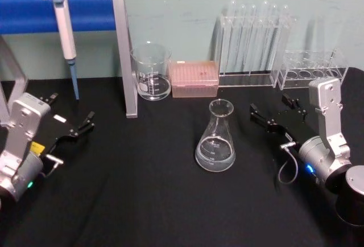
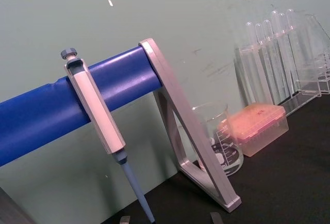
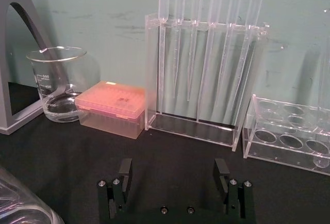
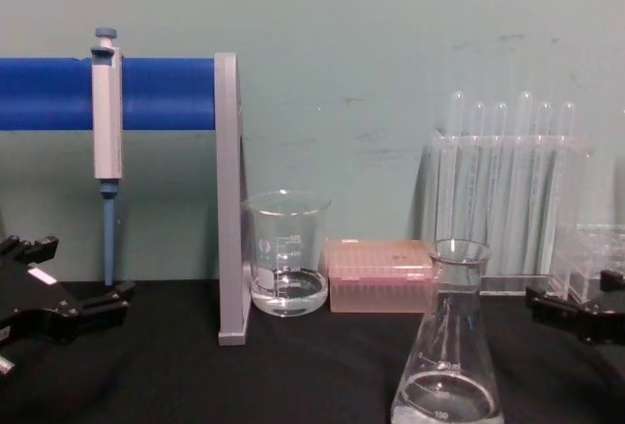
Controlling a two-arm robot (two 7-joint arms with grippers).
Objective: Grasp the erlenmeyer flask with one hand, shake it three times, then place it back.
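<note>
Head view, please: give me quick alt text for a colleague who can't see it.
A flask with a little clear liquid stands upright mid-table on black cloth, untouched. The right gripper, jaws open, sits just right of it; the left gripper rests far left. A beaker, pink box and racks line the back.

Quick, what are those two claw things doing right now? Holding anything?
Left gripper: open, holding nothing, resting at the table's left side.
Right gripper: open, holding nothing, just right of the erlenmeyer flask.
</note>
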